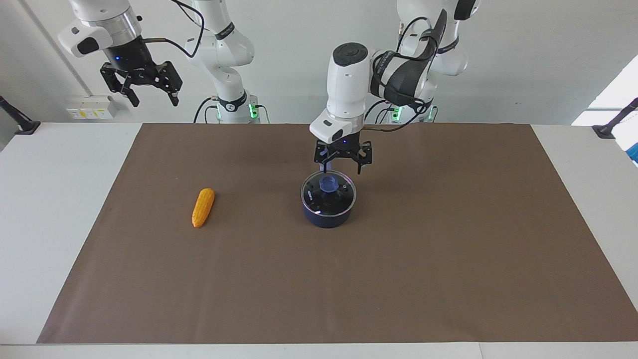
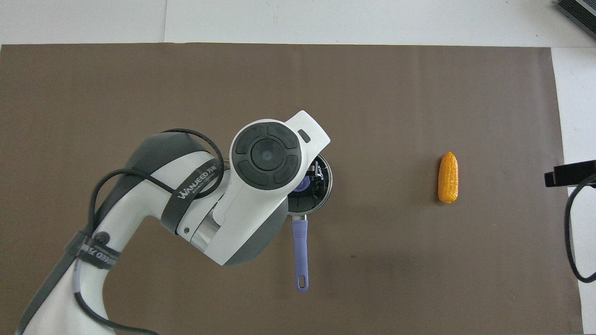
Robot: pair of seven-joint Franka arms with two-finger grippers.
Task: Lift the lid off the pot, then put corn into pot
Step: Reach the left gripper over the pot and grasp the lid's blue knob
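Over the mat (image 1: 448,249), left gripper (image 1: 343,164) hangs above lid (image 1: 336,198).

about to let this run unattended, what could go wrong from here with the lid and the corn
1. The left end effector hangs open just above the lid, not yet around its blue knob; a slightly off descent could close on the rim of the knob and slip.
2. The lid sits on a small pot; a skewed pull might drag or tip it.
3. The corn lies toward the right arm's end; the right end effector waits high above, so its reach is untested.
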